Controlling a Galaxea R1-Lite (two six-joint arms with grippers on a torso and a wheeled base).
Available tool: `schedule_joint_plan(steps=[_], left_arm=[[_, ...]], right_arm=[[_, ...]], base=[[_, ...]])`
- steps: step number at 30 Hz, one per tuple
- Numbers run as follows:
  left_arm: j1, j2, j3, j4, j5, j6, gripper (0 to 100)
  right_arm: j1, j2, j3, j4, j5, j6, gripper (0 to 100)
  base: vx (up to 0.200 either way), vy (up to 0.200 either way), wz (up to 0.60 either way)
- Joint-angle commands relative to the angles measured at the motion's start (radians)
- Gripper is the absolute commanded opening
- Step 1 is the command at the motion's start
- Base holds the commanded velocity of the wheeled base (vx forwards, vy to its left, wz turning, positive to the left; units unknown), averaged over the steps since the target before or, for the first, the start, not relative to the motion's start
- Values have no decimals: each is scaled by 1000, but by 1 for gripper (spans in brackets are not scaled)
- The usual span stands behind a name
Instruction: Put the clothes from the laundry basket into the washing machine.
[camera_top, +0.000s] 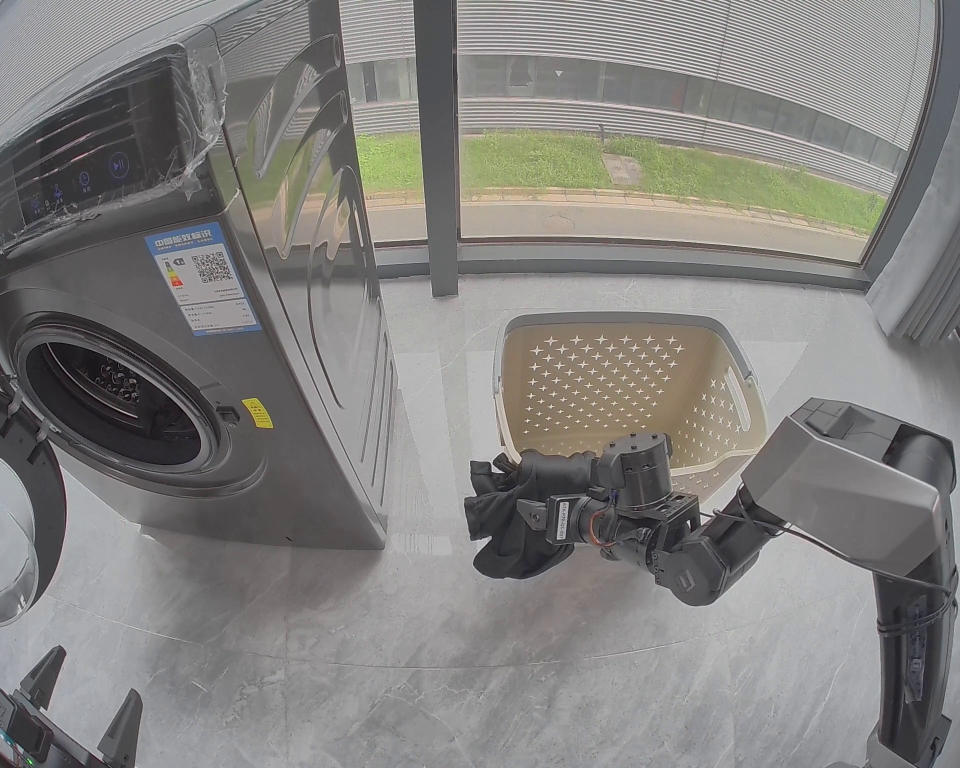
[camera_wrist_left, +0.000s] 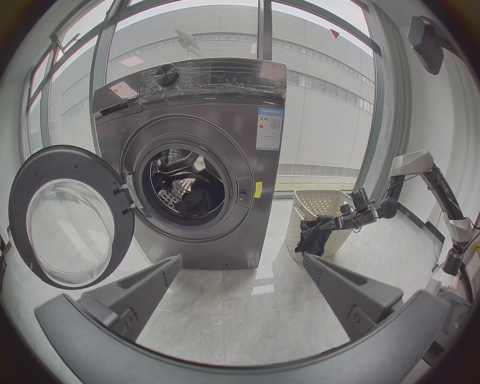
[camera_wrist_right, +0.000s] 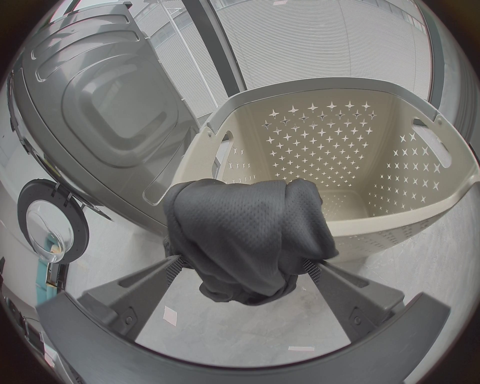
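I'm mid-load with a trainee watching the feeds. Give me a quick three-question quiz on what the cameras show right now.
1. True or false: the door of the washing machine stands open.
2. What does the right gripper hold? A) a white towel B) a dark garment C) nothing
3. Fill in the blank: the ____ gripper is open and empty.

Key
1. True.
2. B.
3. Left: the left gripper is open, with nothing between its fingers.
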Motion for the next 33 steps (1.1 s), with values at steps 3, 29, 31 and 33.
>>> schedule_joint_plan(steps=[3, 29, 31, 33], left_arm=[[0, 2, 18, -1, 0, -1, 100], [0, 2, 18, -1, 2, -5, 100], [0, 2, 18, -1, 0, -5, 100], [1, 2, 18, -1, 2, -5, 100]], right_arm=[[-9, 74, -79, -2, 0, 5, 100], [7, -104, 87, -50, -5, 54, 0], [7, -160, 121, -50, -5, 51, 0], [9, -219, 155, -42, -5, 49, 0]], base=[[0, 0, 0], [0, 0, 0], [0, 0, 0], [0, 0, 0]])
